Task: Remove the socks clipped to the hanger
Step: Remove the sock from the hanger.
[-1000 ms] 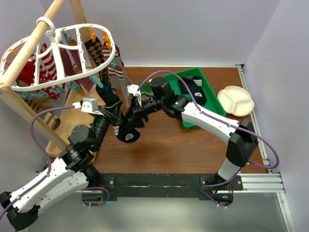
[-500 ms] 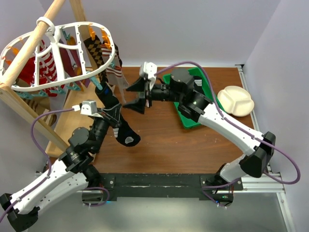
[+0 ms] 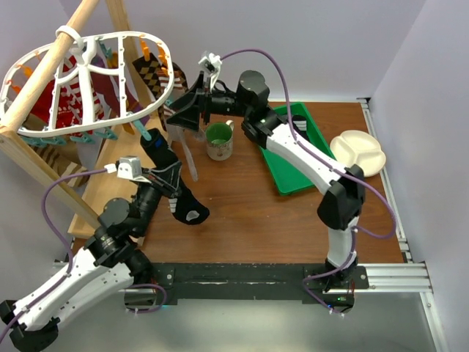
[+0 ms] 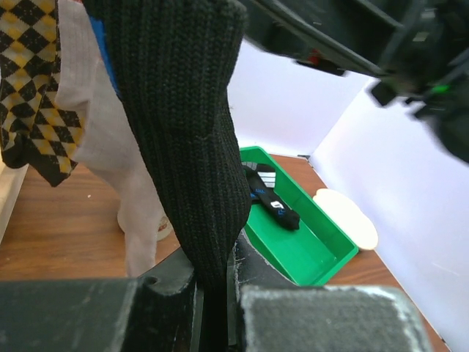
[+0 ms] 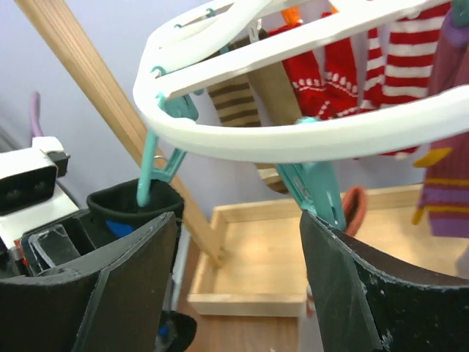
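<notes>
My left claw (image 4: 216, 312) is closed tight on the black sock (image 4: 183, 147), which runs down between its fingers with no gap showing. The sock hangs taut above me, its cuff caught in a teal clip (image 5: 156, 165) under the rim of the hanger (image 5: 308, 139). My right claw (image 5: 238, 293) is spread wide and holds nothing. It is raised to the hanger's near rim, with the rim crossing just above its fingers.

As I judge it, the step is to free this one sock: the right claw opens the clip while the left draws the sock down. The clip sits over toward one finger, not midway between the two, so I should centre on it first. A neighbouring clip (image 5: 316, 187) hangs close to the other finger, and I must not catch that one instead. I should press the clip's upper handles, not its biting end or the cuff.

With the left claw I want only a light, steady downward pull. A hard tug would probably tilt the hanger on its wooden pole (image 5: 88, 95) and swing the clip away from me. The other socks, the striped one (image 5: 410, 59) among them, are clipped further round the rim. Below, the green tray (image 3: 293, 180) on the desk (image 3: 278, 227) looks like the place for the freed sock.
</notes>
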Controlling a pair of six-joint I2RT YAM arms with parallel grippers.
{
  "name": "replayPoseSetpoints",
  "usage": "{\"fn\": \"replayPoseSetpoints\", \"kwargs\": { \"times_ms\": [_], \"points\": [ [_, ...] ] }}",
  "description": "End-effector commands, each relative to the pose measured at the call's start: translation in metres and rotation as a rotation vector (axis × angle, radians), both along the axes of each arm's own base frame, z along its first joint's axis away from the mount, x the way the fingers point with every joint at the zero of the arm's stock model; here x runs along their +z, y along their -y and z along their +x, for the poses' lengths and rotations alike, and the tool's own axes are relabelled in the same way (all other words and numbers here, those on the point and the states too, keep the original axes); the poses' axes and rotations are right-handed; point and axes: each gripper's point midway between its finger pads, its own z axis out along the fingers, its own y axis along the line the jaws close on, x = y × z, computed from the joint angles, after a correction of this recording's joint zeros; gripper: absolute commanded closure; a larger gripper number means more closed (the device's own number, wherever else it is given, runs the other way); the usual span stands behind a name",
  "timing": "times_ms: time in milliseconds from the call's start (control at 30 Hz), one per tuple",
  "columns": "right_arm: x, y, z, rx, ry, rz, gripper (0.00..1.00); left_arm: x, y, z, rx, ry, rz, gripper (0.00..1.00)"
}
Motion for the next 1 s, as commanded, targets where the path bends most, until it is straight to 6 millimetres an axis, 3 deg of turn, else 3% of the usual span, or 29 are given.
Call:
{"fn": "replayPoseSetpoints", "kwargs": {
  "times_ms": [0, 233, 300, 333, 433, 600, 767, 967],
  "points": [
    [0.057, 0.009, -0.041, 0.233, -0.03, 0.154, 0.27, -0.01, 0.008, -0.009, -0.07, -0.035, 0.006, 1.0],
    [0.058, 0.013, -0.058, 0.399, -0.129, 0.247, 0.28, -0.013, 0.009, -0.013, -0.091, -0.058, 0.022, 1.0],
    [0.067, 0.021, -0.064, 0.385, -0.12, 0.271, 0.29, -0.013, 0.01, -0.014, -0.095, -0.059, 0.021, 1.0],
    [0.058, 0.02, -0.062, 0.367, -0.14, 0.257, 0.28, -0.011, 0.01, -0.014, -0.098, -0.055, 0.02, 1.0],
    [0.062, 0.025, -0.062, 0.291, -0.125, 0.252, 0.24, -0.009, 0.011, -0.015, -0.105, -0.052, 0.024, 1.0],
    [0.059, 0.014, -0.07, 0.341, -0.166, 0.233, 0.25, -0.01, 0.013, -0.017, -0.122, -0.053, 0.026, 1.0],
    [0.042, -0.014, -0.077, 0.364, -0.205, 0.199, 0.26, -0.009, 0.016, -0.017, -0.136, -0.047, 0.027, 1.0],
    [0.031, -0.029, -0.064, 0.317, -0.224, 0.176, 0.26, -0.007, 0.018, -0.017, -0.143, -0.042, 0.036, 1.0]
  ]
}}
